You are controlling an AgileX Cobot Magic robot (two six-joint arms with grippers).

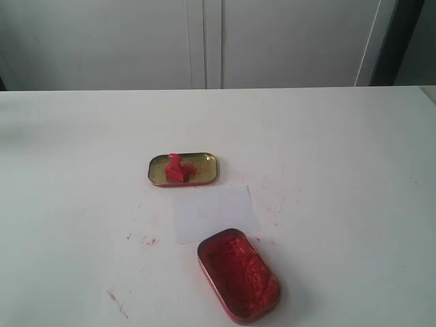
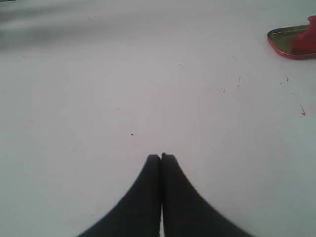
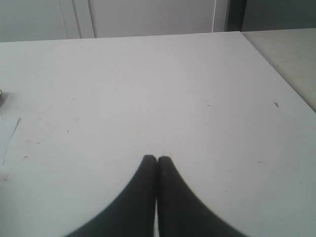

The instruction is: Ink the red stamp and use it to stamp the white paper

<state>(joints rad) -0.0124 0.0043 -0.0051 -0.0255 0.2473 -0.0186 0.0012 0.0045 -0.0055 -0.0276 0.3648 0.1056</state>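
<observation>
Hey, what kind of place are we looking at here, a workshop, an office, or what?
Probably an indoor lab or office test bench: a plain white table backed by white cabinet doors, with red ink smears scattered on it near a rounded rectangular metal tin of red ink.

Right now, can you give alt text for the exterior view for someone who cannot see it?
A small red stamp stands in a shallow gold tin lid on a white table. Just in front lies a white paper, and an open ink tin full of red ink sits at the paper's near edge. No robot arm shows.
</observation>
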